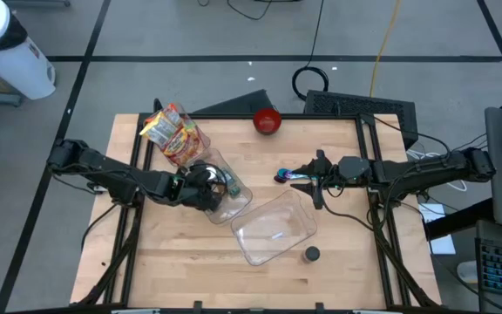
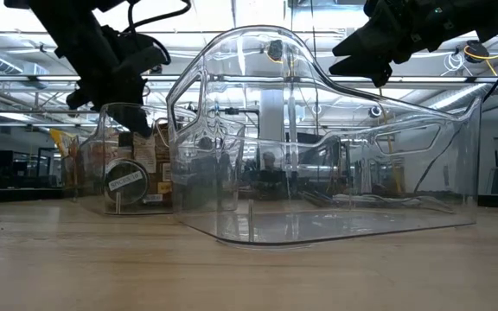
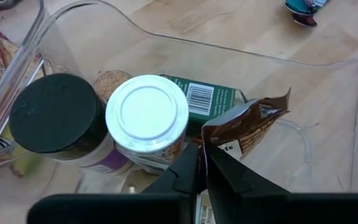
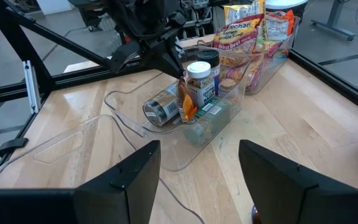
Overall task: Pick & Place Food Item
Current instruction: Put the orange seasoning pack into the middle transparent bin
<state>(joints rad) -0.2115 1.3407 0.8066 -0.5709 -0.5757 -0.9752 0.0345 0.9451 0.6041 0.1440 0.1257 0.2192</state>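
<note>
A clear bin (image 1: 229,199) at the table's left-middle holds a black-lidded jar (image 3: 55,113), a white-lidded jar (image 3: 146,112), a green-labelled bottle (image 3: 209,99) and a brown foil packet (image 3: 247,121). My left gripper (image 3: 202,167) reaches down into this bin and is shut on the packet. My right gripper (image 4: 197,165) hovers open at the table's right-middle with nothing between its fingers. A small blue-wrapped item (image 1: 288,176) lies on the table beside it. An empty clear bin (image 1: 275,228) stands on the table near the middle. My left gripper pinches the brown packet's upper corner (image 3: 209,142) between its two fingers. The fingers slant down from the table's left side. The packet stands upright below the fingertips (image 4: 180,73), its lower part down among the jars in the bin.
A second clear bin of noodle and snack packets (image 1: 174,133) stands at the far left. A red bowl (image 1: 267,120) sits at the far edge. A small dark round thing (image 1: 312,254) lies near the front, right of the empty bin.
</note>
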